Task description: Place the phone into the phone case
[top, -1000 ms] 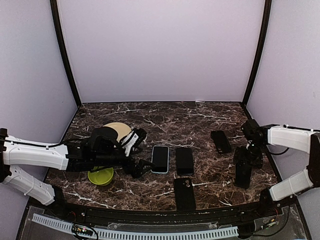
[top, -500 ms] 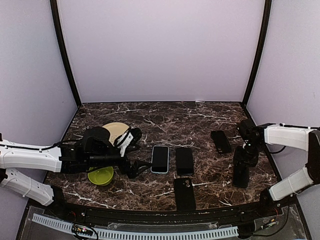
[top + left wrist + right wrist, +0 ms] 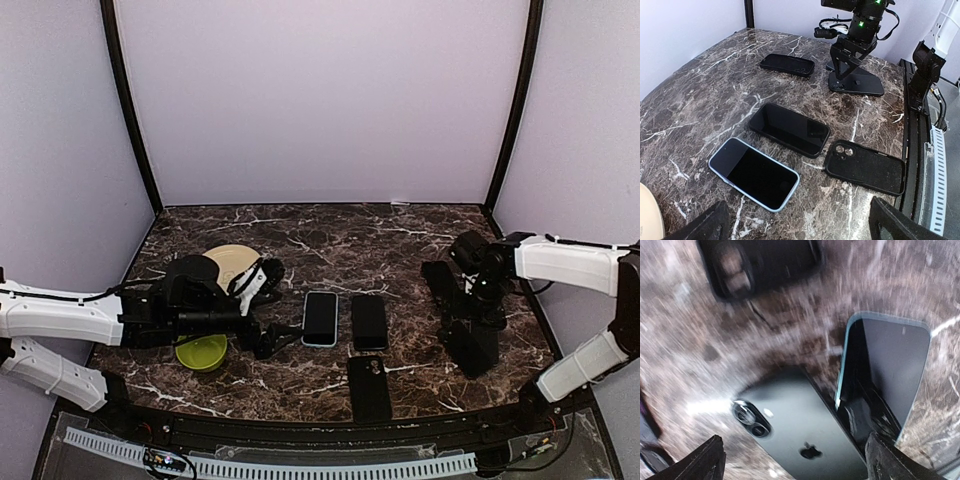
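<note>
Since a second ago the left arm has drawn back slightly, and the right arm has swung in toward the middle of the marble table (image 3: 300,225) — the dark phone (image 3: 474,352) under it has shifted left with it.

At the far left, the left gripper (image 3: 278,336) hovers well above the table with its jaws wide apart and holds nothing; its wrist view shows both fingers well clear of everything. A green bowl (image 3: 201,352) and a tan plate (image 3: 232,262) lie beside that arm. Next comes a blue-edged phone (image 3: 320,318), then a black phone (image 3: 369,322) just beside it, both flat and untouched. Nearer the front edge lies an empty black case (image 3: 369,387), camera cut-out visible, with nothing in it. Farther back is another dark slab (image 3: 441,283) — phone or case, I cannot tell.

On the right, the right gripper (image 3: 468,328) stands over the dark phone with its fingers spread, tips down at the phone. No clamp shows, and its own blurred view settles nothing.

The task looks barely begun: the phone is well apart from the case. It must still be brought across, lined up and pressed in.
</note>
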Available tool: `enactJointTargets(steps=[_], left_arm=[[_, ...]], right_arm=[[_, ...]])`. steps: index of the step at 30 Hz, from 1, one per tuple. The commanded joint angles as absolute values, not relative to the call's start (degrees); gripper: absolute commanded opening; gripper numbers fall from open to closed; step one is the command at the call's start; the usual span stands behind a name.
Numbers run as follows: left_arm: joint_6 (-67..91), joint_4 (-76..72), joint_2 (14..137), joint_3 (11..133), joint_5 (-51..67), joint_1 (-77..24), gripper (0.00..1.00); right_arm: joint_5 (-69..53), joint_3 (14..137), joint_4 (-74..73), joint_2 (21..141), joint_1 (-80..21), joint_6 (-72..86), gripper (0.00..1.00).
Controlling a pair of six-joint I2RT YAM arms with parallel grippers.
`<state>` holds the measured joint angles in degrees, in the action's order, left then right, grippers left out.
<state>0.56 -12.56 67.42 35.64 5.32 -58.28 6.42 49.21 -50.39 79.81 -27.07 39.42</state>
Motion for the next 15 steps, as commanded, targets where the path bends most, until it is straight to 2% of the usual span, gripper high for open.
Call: enactJointTargets(steps=[1, 10, 15], left_arm=[[-1.18, -14.31, 66.96, 35.21, 7.59, -58.27, 0.99], [-1.54, -18.44, 63.79, 32.60, 13.43, -58.27, 0.99], [-2.20, -17.65, 63.79, 33.13, 13.01, -58.27, 0.99]], right_arm=[[5.18, 49.16, -56.50, 82.83, -27.32, 31.80, 0.98], [2.44, 48.27, -54.25, 90.28, -30.23, 25.06, 0.98], [3.42, 50.27, -52.77, 94.84, -33.01, 25.05, 0.89]])
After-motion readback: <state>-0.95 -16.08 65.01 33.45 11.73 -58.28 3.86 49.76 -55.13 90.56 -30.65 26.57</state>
